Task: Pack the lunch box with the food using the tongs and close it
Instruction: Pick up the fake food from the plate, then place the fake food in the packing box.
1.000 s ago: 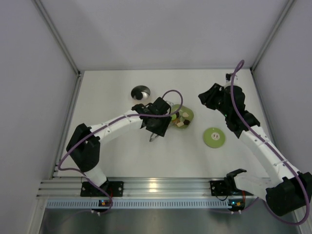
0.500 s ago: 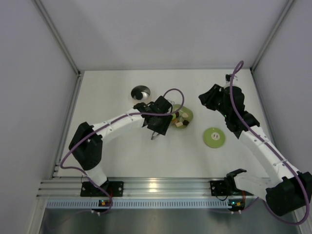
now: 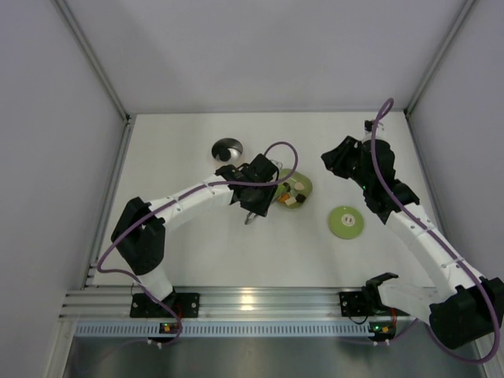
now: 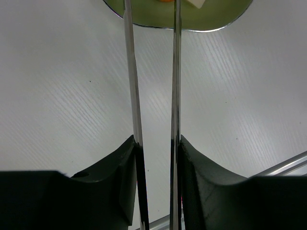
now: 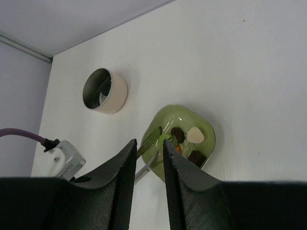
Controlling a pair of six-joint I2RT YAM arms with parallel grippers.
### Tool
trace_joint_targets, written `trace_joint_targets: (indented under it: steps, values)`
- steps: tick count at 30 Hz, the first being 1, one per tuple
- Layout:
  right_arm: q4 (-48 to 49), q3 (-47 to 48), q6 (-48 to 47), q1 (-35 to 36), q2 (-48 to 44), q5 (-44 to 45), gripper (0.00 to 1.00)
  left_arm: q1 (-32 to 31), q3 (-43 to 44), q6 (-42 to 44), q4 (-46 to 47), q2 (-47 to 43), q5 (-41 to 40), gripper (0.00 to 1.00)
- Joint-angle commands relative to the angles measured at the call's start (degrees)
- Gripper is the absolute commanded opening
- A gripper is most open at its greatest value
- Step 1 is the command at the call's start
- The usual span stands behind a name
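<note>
My left gripper [image 4: 156, 143] is shut on the tongs [image 4: 130, 72], one slim silver arm against each finger. Their tips reach into the green dish [image 4: 211, 19] at the top of the left wrist view. In the right wrist view the tongs [image 5: 151, 136] straddle a light green disc [image 5: 166, 139] among the food [image 5: 195, 135] in the dish [image 5: 208, 130]. The lunch box [image 3: 227, 149] stands open at the back left, its lid [image 3: 346, 222] flat on the table to the right. My right gripper [image 3: 331, 163] hovers behind the dish, open and holding nothing.
The green dish [image 3: 302, 186] lies between the lunch box [image 5: 104, 91] and the lid. White walls enclose the table on three sides. An aluminium rail [image 3: 252, 303] runs along the near edge by the arm bases.
The left arm has shifted slightly right toward the dish, and its gripper has squeezed the tongs narrower. The right arm has stayed still.
</note>
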Motion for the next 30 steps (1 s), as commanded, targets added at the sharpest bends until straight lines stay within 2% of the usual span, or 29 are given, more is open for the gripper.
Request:
trace_joint_targets:
  steps: [1, 15, 23, 30]
  values:
    - [1.5, -0.2, -0.5, 1.1, -1.4, 0.7, 0.28, -0.2, 2.4, -0.2, 0.3, -0.7, 0.4, 0.39]
    - [1.4, -0.1, -0.4, 1.1, -1.4, 0.7, 0.27, -0.2, 5.3, -0.2, 0.0, -4.3, 0.4, 0.39]
    - [1.4, 0.4, -0.5, 1.1, -1.2, 0.6, 0.27, 0.4, 7.0, -1.3, 0.0, -8.0, -5.1, 0.41]
    - [1.3, 0.5, -0.5, 1.1, -0.9, -0.1, 0.27, 7.9, 8.7, -2.2, 0.1, -9.4, -4.5, 0.4]
